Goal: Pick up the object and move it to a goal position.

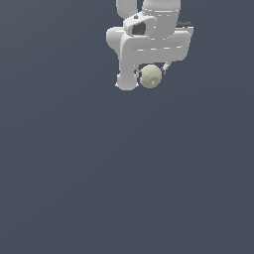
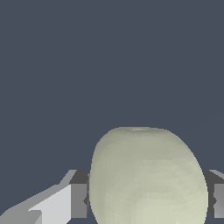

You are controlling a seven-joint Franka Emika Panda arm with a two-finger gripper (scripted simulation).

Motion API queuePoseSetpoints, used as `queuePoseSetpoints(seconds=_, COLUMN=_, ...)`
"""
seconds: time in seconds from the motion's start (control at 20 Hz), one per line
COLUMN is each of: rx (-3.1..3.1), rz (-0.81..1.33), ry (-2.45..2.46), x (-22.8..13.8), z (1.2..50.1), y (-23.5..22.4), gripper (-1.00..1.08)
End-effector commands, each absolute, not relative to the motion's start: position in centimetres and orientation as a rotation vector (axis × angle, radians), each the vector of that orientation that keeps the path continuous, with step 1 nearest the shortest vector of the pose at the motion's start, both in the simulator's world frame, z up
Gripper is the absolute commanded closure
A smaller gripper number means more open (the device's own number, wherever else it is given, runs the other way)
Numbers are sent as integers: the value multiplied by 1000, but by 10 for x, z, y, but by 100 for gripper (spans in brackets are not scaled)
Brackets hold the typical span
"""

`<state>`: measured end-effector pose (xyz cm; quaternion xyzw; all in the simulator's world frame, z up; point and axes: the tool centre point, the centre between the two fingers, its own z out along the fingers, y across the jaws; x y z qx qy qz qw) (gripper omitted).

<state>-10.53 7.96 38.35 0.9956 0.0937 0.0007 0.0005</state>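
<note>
Seemingly so it can be carried, the exterior view shows the white gripper (image 1: 150, 75) clamped on the pale ball (image 1: 151, 76) near the frame's top, while the wrist view shows the ball (image 2: 148, 177) wedged between both dark pads (image 2: 78, 200), which touch its sides.

The ball (image 2: 148, 177) runs off the wrist view's edge, so its underside is unseen. Above the ball (image 1: 151, 76) in the exterior view, the arm (image 1: 149, 30) is cut off by the frame.
</note>
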Motion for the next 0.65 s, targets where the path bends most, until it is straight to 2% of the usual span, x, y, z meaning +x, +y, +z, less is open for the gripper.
queuePoseSetpoints(seconds=0.0, rx=3127, rz=0, ry=294, x=-104, z=400, y=86, gripper=108)
queuePoseSetpoints(seconds=0.6, rx=3127, rz=0, ry=294, x=-100, z=430, y=98, gripper=108)
